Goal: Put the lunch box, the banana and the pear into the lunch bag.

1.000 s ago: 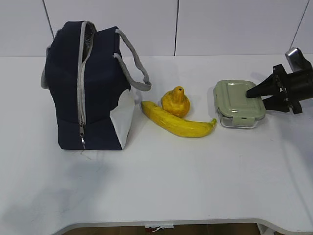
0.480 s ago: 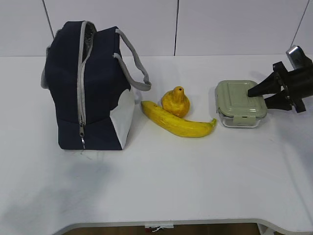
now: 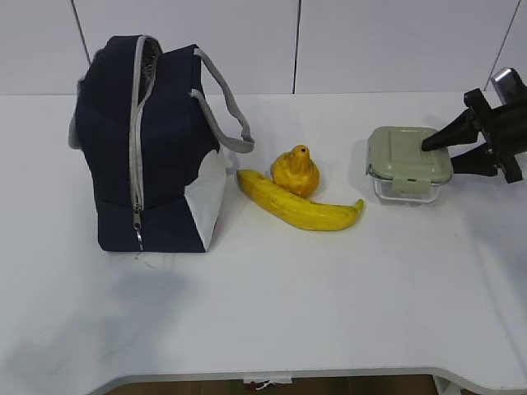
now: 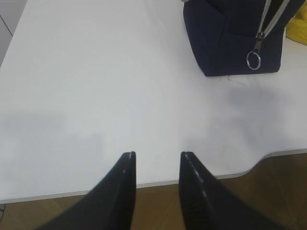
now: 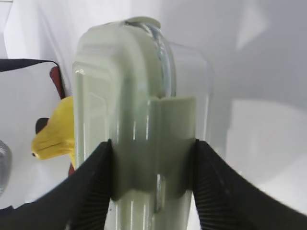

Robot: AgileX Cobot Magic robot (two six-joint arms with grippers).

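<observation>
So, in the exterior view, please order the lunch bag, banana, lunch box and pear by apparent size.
1. lunch bag
2. banana
3. lunch box, shorter than the banana but bulkier, so this ranking is unsure
4. pear

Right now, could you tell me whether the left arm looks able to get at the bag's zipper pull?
Probably yes. The left gripper hangs open over bare table, and nothing lies between it and the ring pull on the near end of the lunch bag. The right gripper is busy clamping the lunch box.

The lunch bag (image 4: 235,36) is cut off at the top edge; the banana (image 5: 53,136) shows only partly at the right edge.
</observation>
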